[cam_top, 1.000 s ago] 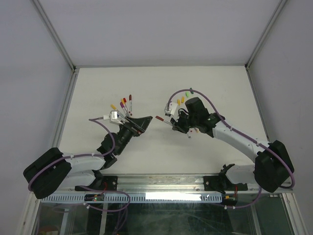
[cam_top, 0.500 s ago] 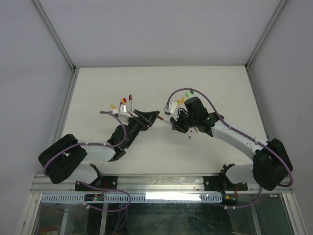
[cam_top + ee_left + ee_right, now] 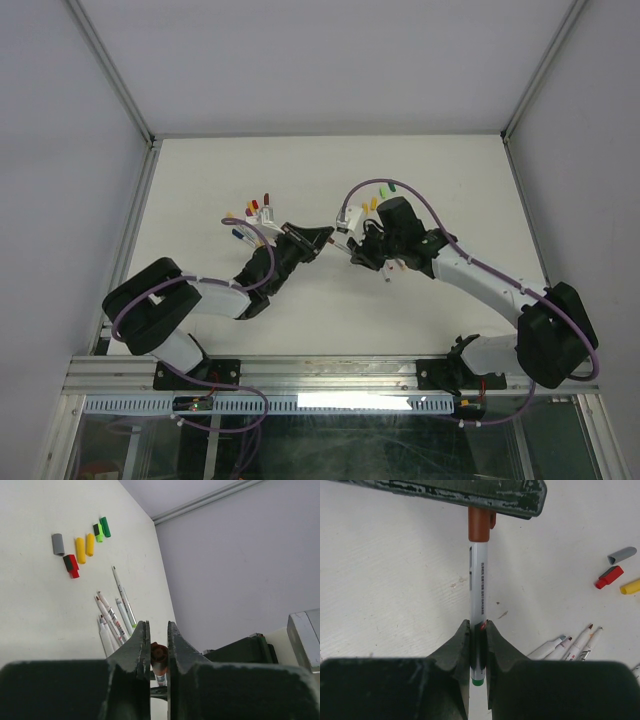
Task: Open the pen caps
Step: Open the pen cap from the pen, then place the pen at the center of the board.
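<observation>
Centrally, stubby brown cap, slim white barrel

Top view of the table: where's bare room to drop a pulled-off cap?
Free: the white table's far strip behind everything, and its near-edge strip. Crowded: the middle, where both jaws hold the brown-capped grey pen, flanked by the capped-pen bundle and loose coloured plastic caps.

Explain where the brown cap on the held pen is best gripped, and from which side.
Grip the brown cap across its sides, coming end-on along the pen, opposite the right gripper clamping the other end. The cap juts free there, so a straight pull likely slips it off.
</observation>
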Controlling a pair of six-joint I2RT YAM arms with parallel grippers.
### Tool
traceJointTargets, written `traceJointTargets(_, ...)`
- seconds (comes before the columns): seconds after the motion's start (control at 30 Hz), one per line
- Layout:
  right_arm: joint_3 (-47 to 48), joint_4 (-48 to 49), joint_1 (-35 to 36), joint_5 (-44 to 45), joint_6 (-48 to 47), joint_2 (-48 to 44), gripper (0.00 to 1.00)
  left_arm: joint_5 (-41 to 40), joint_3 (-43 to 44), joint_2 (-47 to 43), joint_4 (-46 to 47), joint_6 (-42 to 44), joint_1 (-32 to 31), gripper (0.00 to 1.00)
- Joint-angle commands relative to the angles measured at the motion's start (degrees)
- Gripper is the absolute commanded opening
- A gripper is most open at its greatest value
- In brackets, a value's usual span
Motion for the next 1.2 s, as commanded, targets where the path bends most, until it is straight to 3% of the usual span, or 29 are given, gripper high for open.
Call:
traceJointTargets(0.0,2.48,3.32,-0.30,-0.74,1.10,0.05,0.00,0.04,1.83,-0.97,2.14,0.93,-0.45,0.00)
traceJointTargets(0.13,2.31,3.23,-0.28,-1.47,1.40,-0.07,0.00,-1.91,1.51,-4.81,0.53,1.78,3.00,0.00)
traceJointTargets(0.27,1.90,3.27,-0.25,-2.59,1.94,0.13,0.00,-1.59,1.98,-10.67,-4.36,-2.62,13.74,0.00)
traceJointTargets(0.5,2.88,1.56,-1.37,-4.87,3.36,2.75,0.00,-3.67,10.99,-14.42,-14.48,-2.45,24.42,0.00)
traceJointTargets(0.63,2.95,1.74,-3.14,-3.69,6.32,3.00,0.00,-0.04,12.30,-15.73,-16.46,1.74,25.30,0.00)
traceJointTargets(0.9,5.09,-6.77,-3.59,10.19,24.83,9.14,0.00,8.94,6.67,-20.67,-23.33,6.76,25.30,0.00)
traceJointTargets(1.17,1.61,-5.46,-3.01,18.66,27.35,11.41,0.00,12.82,1.12,-23.30,-23.22,4.33,25.12,0.00)
